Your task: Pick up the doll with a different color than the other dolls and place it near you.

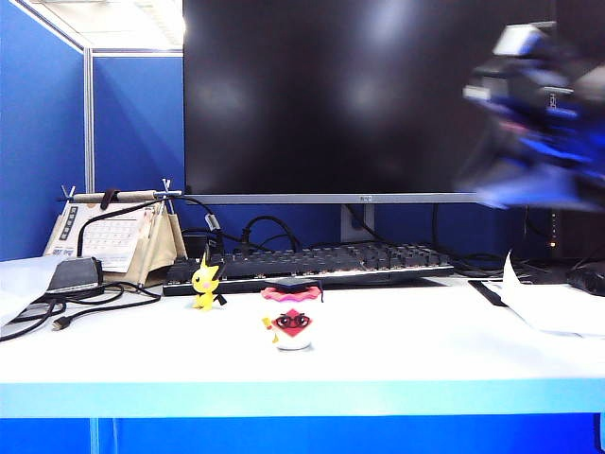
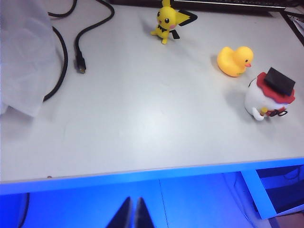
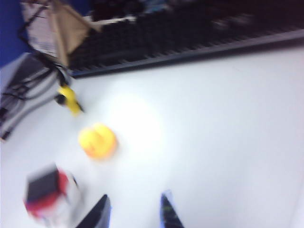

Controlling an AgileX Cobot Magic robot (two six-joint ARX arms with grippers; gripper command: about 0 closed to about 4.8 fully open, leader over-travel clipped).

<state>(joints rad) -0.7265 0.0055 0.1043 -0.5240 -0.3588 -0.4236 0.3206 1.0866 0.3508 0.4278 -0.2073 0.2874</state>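
Observation:
The doll with a different color (image 1: 291, 320) is white with a black flat cap, a red frill and a red diamond. It stands on the white table (image 1: 406, 350) near the front middle, and is also seen from the wrists (image 2: 268, 95) (image 3: 47, 192). The other dolls are a yellow pointed-eared figure (image 1: 205, 282) (image 2: 167, 20) (image 3: 70, 99) and a yellow duck (image 2: 234, 60) (image 3: 97, 141); the exterior view hides the duck. My right gripper (image 3: 135, 197) is open and empty, high above the table beside the white doll. My right arm (image 1: 534, 123) is a blur at upper right. My left gripper (image 2: 133, 199) is shut and empty, off the table's front edge.
A black keyboard (image 1: 312, 260) and a large monitor (image 1: 369, 95) stand behind the dolls. A desk calendar (image 1: 118, 232) and black cables (image 1: 76, 303) (image 2: 71, 47) lie at the left. Loose papers (image 1: 558, 303) lie at the right.

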